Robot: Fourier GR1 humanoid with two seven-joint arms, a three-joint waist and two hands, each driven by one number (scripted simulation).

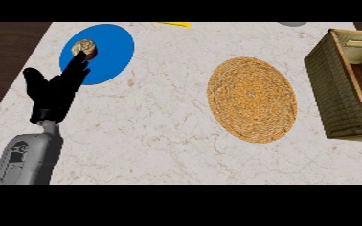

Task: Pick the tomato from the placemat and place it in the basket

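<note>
Currently left hand (pixel 53 93) is over the lower edge of the blue placemat (pixel 106 52), fingers (pixel 76 67) straight and open, tips touching a small round brownish object (pixel 84 47) on the mat. Woven round mat (pixel 251 99) mid-surface, basket (pixel 339 88) at right edge. The brownish object is the tomato.

1. Evenly and brightly lit across the pale marble counter (pixel 163 139); no single light source apparent.
2. Hardly any cast shadows, even under the left hand (pixel 53 93) or beside the basket (pixel 338 88).
3. No glare or hot spots on the blue mat (pixel 106 52) or the woven placemat (pixel 251 100).
4. Black hand nearly featureless, its detail lost in darkness.
5. Strongly stretched perspective toward the edges; round mats drawn into ovals.
</note>
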